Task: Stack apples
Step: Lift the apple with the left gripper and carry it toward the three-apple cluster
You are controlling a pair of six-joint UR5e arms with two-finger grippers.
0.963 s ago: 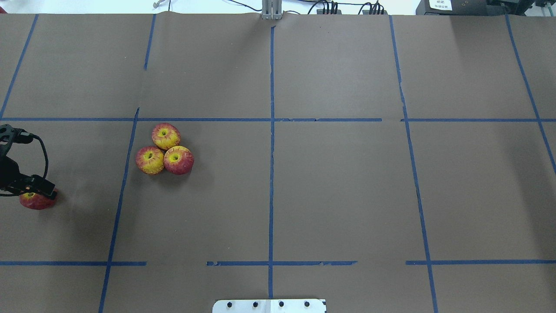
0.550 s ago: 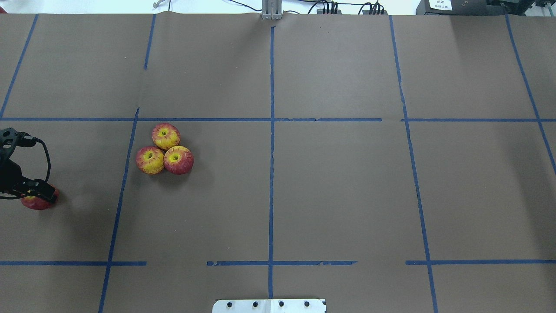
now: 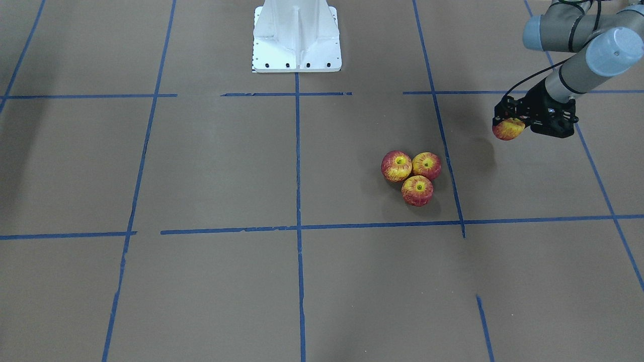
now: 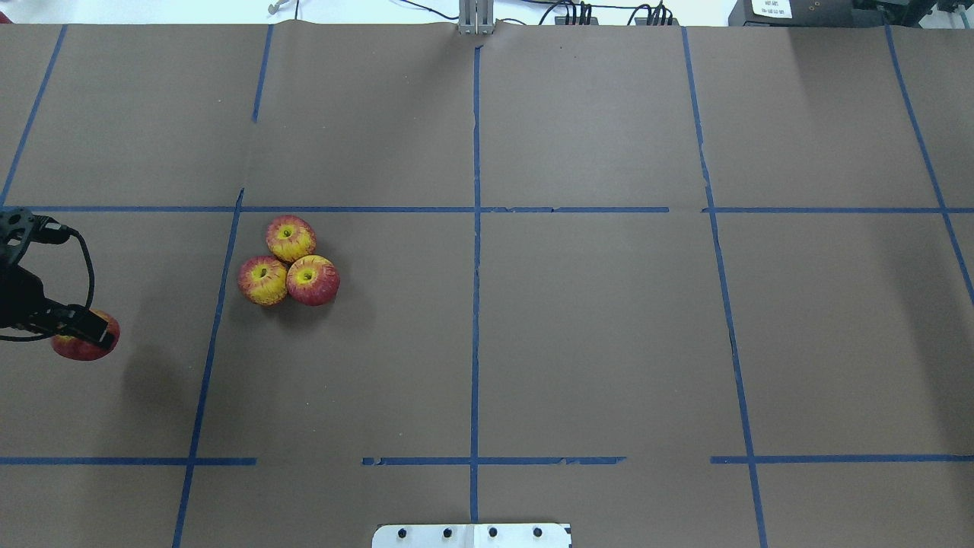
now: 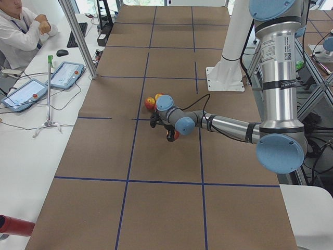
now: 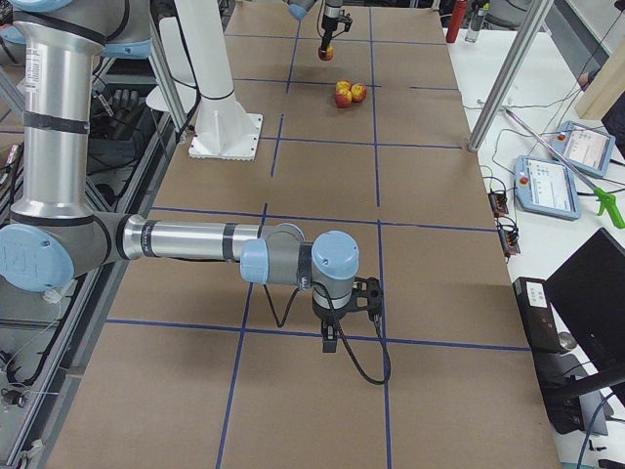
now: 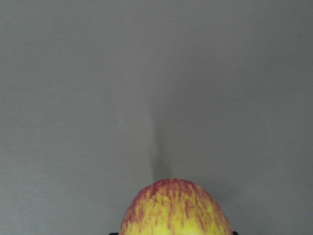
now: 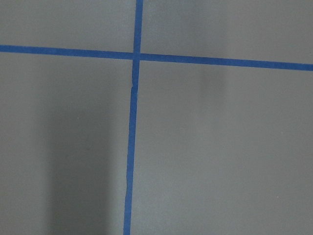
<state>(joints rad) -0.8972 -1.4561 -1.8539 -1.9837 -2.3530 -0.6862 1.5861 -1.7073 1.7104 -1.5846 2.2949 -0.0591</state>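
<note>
Holding apple clear of table, left hand points downward.

I've brought the L gripper up off the table w/ its apple clamped. It's shifted a bit twd the 3-apple cluster. The apple's shadow now lies apart from the gripper, on its cluster side.

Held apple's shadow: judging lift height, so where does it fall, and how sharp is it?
Overhead exterior: a soft dark patch lies apart from the held apple, toward the view's lower right. Exterior front-facing: a faint blurred patch sits below-left of it, detached. Left wrist: only a dim streak above the apple.
</note>
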